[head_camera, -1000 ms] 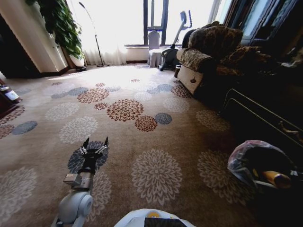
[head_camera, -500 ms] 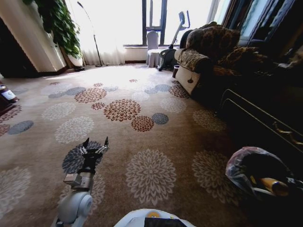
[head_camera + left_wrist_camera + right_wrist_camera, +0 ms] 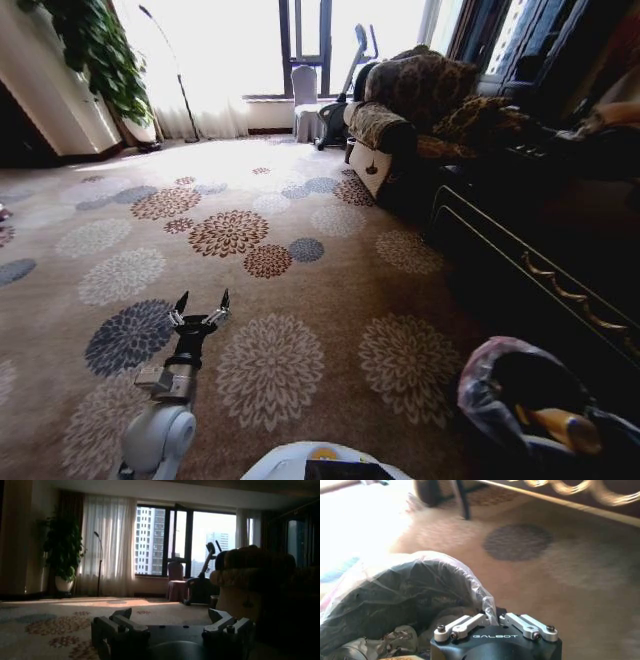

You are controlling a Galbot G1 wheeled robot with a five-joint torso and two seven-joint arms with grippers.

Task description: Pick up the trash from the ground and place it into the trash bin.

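Pale grey rounded left arm, black-fingered left gripper (image 3: 200,304) — right gripper (image 3: 496,624) black, silver screwed fingers, "GALBOT" lettering.

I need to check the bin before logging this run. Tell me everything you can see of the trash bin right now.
The trash bin is small, round and black, lined with a crinkled translucent pale bag puffed over its rim. It hangs above the patterned carpet at the robot's front right, beside dark furniture. Inside lie crumpled scraps and a yellowish item. The right end effector sits at the rim, its fingers closed on a fold of the bag. The open left end effector hangs over the carpet, apart from the bin.
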